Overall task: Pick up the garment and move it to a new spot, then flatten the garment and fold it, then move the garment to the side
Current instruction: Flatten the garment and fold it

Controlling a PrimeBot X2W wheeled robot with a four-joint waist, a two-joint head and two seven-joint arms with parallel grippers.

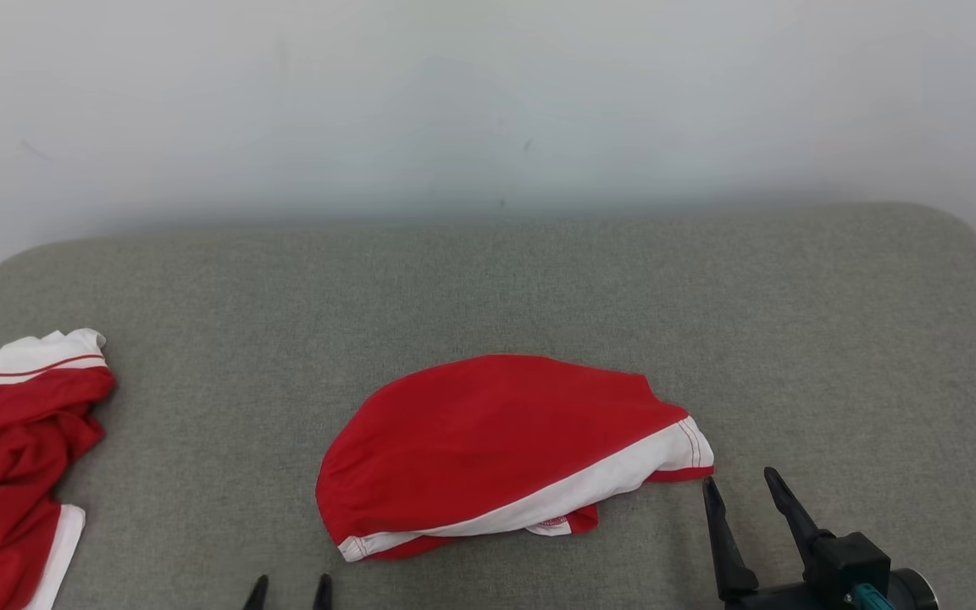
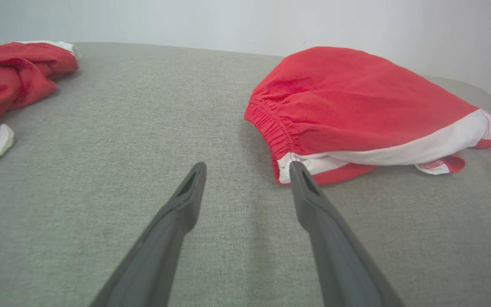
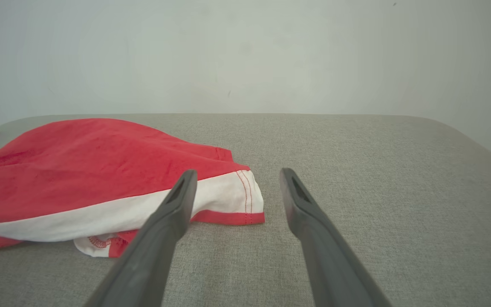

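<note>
centre: red garment (image 1: 496, 449) is blocking | left edge: crumpled garment (image 1: 13, 440) is crowding | between them and rightward: grey surface (image 1: 835, 339) is lying open

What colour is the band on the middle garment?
The band is white; the right wrist view shows it best.

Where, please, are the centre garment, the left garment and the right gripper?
centre garment (image 1: 488, 432): head view, its red top panel.
left garment (image 1: 5, 440): head view, its crumpled red part.
right gripper (image 1: 739, 476): head view, midway between its fingertips.
</note>
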